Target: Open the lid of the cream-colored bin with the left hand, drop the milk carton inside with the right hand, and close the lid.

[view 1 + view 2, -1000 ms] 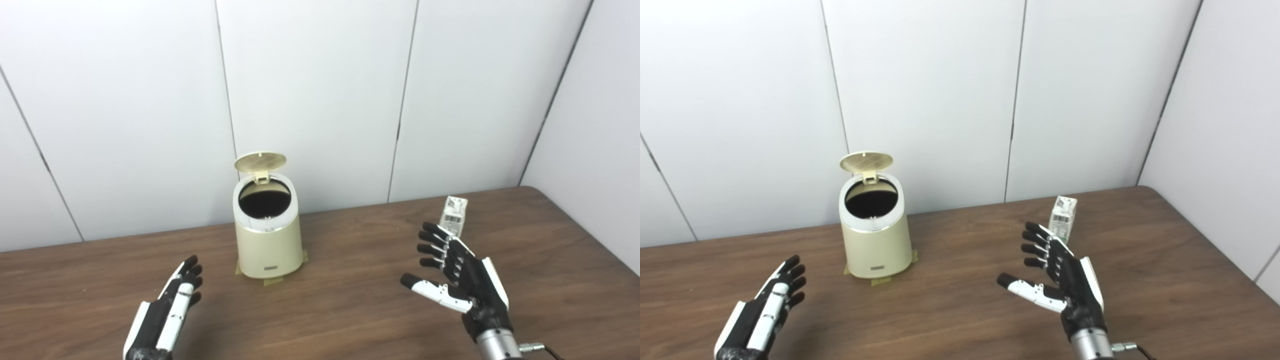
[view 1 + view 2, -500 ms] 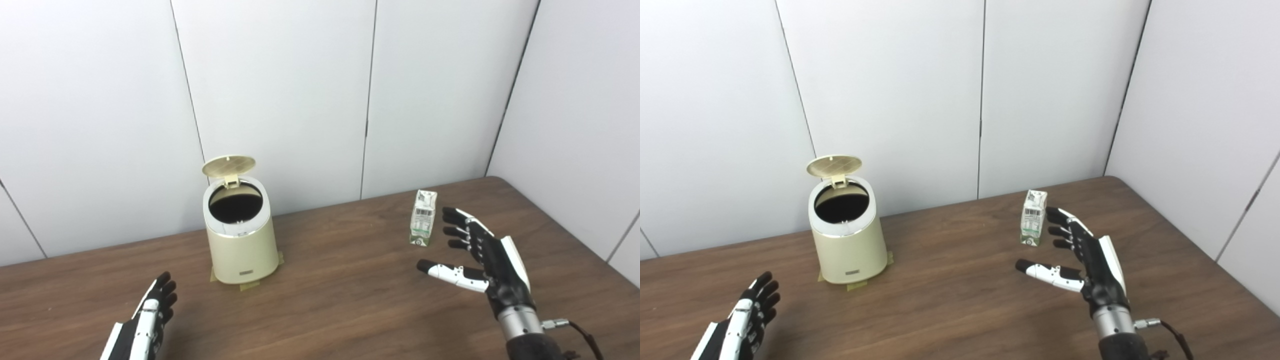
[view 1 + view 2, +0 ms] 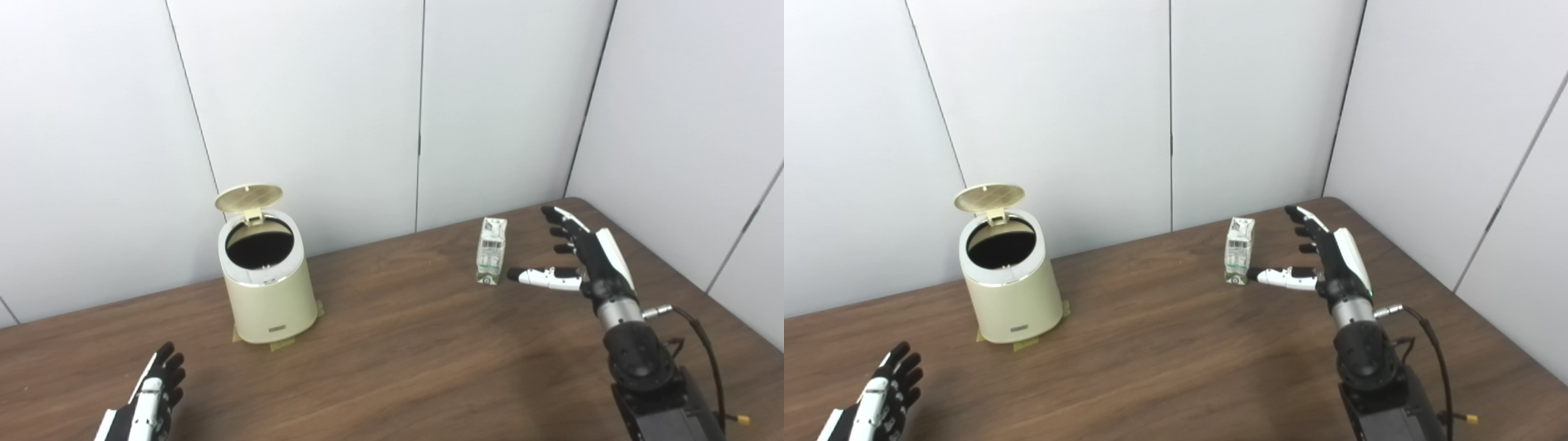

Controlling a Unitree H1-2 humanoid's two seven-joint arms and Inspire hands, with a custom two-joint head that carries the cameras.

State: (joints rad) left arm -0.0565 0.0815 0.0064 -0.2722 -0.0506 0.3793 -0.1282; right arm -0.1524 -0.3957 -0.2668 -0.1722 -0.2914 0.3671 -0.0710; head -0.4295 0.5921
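The cream-colored bin (image 3: 269, 300) stands on the brown table at centre left, its round lid (image 3: 248, 198) tipped up at the back so the dark inside shows. A small white and green milk carton (image 3: 492, 259) stands upright on the table to the right. My right hand (image 3: 582, 257) is open just right of the carton, thumb pointing at its base, fingers spread and not touching it. My left hand (image 3: 150, 401) is open and low at the bottom left edge, well short of the bin.
Yellow tape strips (image 3: 283, 344) stick out under the bin's base. White wall panels close off the table's far edge and right side (image 3: 674, 263). A cable (image 3: 704, 343) loops from my right wrist.
The camera has turned right, shifting the scene left. My right hand has reached forward to beside the carton. My left hand has barely moved.
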